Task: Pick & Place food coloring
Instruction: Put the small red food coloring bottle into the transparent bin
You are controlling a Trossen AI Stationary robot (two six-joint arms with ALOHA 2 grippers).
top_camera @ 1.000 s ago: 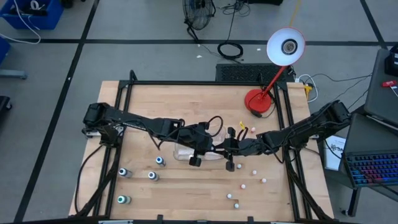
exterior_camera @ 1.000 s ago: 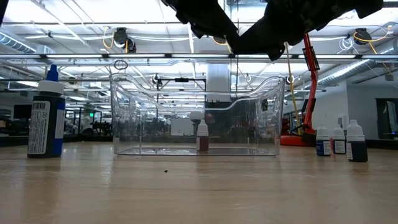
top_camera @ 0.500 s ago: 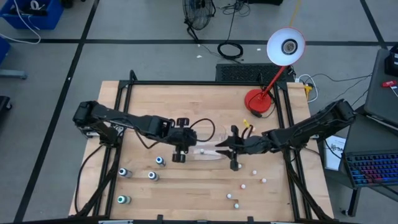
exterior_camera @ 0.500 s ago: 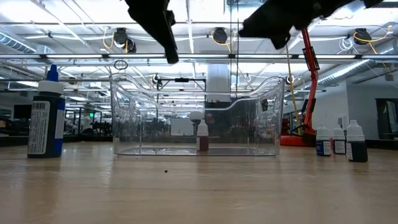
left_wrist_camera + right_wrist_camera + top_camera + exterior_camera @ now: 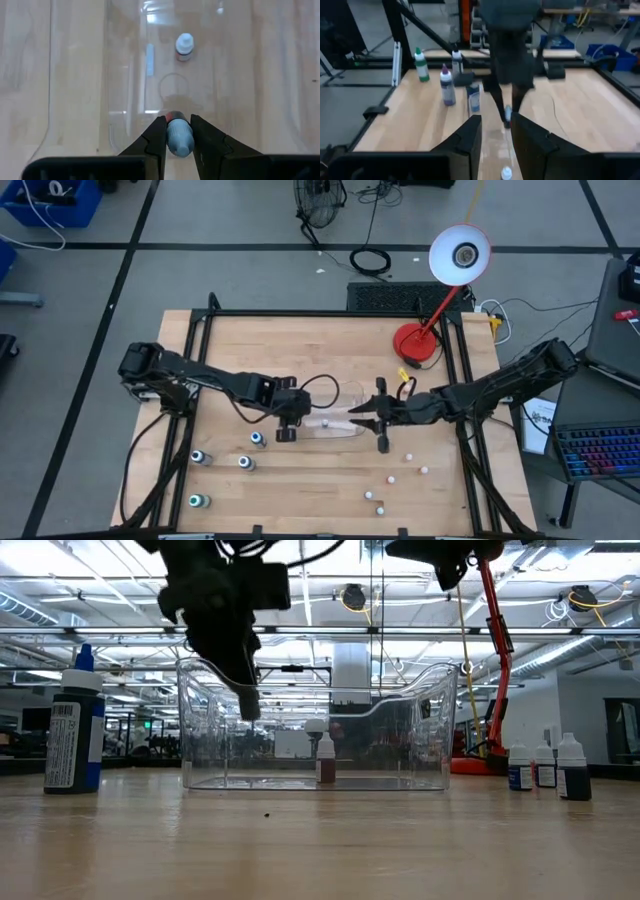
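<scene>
Wooden tabletop (image 5: 320,340) carried, at its left side, four larger bottles with blue or green tops (image 5: 244,463) standing loose, well clear of the work. Just right of them the left gripper (image 5: 173,131) hovered over the left end of the clear plastic rectangular tray (image 5: 315,725), its fingers (image 5: 155,137) pinching a tiny blue-capped food coloring bottle (image 5: 179,137) held tip-up above the tray floor, apparently lined up for a drop inside. One tiny white-capped bottle of dark red dye (image 5: 325,760) already stood upright near the tray's middle, apart from the carried one, so the release spot looked free. Further right, the right gripper (image 5: 495,131) hung above the tray's right end with its jaws slightly parted and nothing between them; judging by its place, it had no bottle to deliver and mainly needed to keep out of the left arm's path. Beyond it, small white-capped bottles (image 5: 408,457) lay scattered on the right of the table, awaiting pickup, and a red desk lamp (image 5: 418,343) stood behind, clear of both arms.
</scene>
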